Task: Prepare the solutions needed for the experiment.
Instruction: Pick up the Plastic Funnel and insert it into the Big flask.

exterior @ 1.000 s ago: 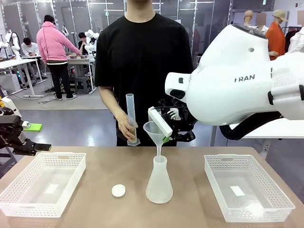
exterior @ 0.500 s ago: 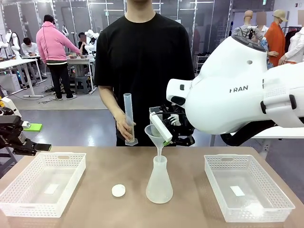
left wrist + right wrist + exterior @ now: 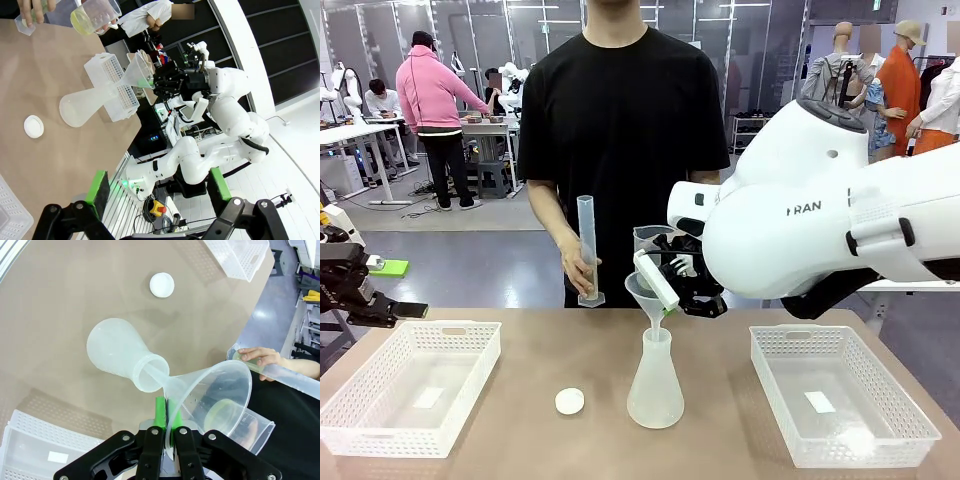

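On the table (image 3: 580, 350), a funnel (image 3: 642, 290) pokes into the frosted flask (image 3: 655, 390).

Funnel (image 3: 645, 290) between right jaws, spout in mouth of flask (image 3: 655, 385) directly below. Flask upright on worktop (image 3: 520, 420), middle. Cap (image 3: 570, 401) on worktop, left of flask, near it. Jug (image 3: 252, 432) just behind right jaws. Cylinder (image 3: 587, 240) in person's hand (image 3: 582, 268), left of funnel, behind worktop. Left basket (image 3: 470, 327) beside left jaws; right basket (image 3: 798, 333) below right jaws, to right, apart from flask.
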Available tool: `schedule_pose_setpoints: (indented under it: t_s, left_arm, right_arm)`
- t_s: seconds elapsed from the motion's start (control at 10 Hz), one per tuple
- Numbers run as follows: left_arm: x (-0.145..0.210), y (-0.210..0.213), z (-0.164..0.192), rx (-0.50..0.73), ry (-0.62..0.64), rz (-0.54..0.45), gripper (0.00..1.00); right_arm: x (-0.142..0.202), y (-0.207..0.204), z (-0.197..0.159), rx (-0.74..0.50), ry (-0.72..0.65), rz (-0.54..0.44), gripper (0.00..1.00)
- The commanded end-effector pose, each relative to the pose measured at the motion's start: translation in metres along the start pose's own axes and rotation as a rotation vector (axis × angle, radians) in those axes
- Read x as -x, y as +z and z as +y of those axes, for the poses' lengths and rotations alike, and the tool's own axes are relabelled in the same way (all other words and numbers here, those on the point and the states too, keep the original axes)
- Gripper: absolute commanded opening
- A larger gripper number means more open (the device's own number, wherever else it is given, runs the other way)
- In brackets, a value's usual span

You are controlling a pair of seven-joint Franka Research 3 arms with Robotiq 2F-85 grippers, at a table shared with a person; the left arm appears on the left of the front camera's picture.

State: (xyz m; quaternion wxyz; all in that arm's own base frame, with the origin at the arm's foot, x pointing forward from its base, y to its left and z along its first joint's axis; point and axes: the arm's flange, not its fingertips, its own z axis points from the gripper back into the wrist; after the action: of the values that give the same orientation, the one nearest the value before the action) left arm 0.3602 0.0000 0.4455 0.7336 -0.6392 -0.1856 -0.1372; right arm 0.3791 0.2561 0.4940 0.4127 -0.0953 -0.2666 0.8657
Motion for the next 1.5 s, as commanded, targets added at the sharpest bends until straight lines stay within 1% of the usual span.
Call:
schedule_pose_setpoints:
  t_s: [0.0,0.6,0.8,0.9,1.0,1.1,1.3,1.4]
  left_arm:
    - [-0.002,-0.002,-0.001,0.023,-0.011,-0.012,1.00]
    - [-0.002,-0.002,-0.001,0.023,-0.011,-0.012,1.00]
    - [-0.002,-0.002,-0.001,0.023,-0.011,-0.012,1.00]
    - [-0.002,-0.002,-0.001,0.023,-0.011,-0.012,1.00]
    - [-0.002,-0.002,-0.001,0.023,-0.011,-0.012,1.00]
    - [-0.002,-0.002,-0.001,0.023,-0.011,-0.012,1.00]
    - [-0.002,-0.002,-0.001,0.023,-0.011,-0.012,1.00]
    - [-0.002,-0.002,-0.001,0.023,-0.011,-0.012,1.00]
  right_arm:
    - [0.007,-0.012,0.005,0.011,0.009,-0.016,0.04]
    - [0.007,-0.021,0.021,0.001,-0.015,-0.009,0.04]
    - [0.006,-0.022,0.022,0.016,-0.018,-0.016,0.14]
    - [0.006,-0.023,0.022,0.019,-0.018,-0.016,0.22]
    - [0.007,-0.023,0.022,0.019,-0.021,-0.013,0.28]
    - [0.007,-0.022,0.022,0.018,-0.023,-0.011,0.36]
    - [0.005,-0.020,0.021,-0.014,-0.024,-0.005,0.35]
    - [0.004,-0.022,0.016,-0.004,-0.023,0.007,0.35]
